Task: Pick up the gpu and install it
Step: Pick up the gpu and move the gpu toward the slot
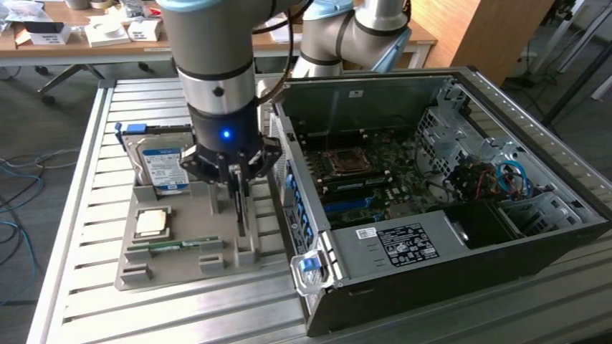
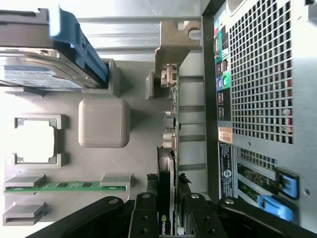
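The gripper (image 1: 236, 209) (image 2: 167, 201) is lowered over the grey tray (image 1: 182, 266) (image 2: 136, 148), with its fingers pressed against both faces of the gpu (image 1: 240, 222) (image 2: 169, 148), pinching the card between them. The gpu stands on edge in the tray slot nearest the open computer case (image 1: 535, 247) (image 2: 262, 74), its metal bracket end pointing away from the gripper. In the same tray, the blue-labelled hard drive (image 1: 163, 165) (image 2: 34, 69) and the green memory stick (image 1: 177, 246) (image 2: 64, 186) sit apart from the card.
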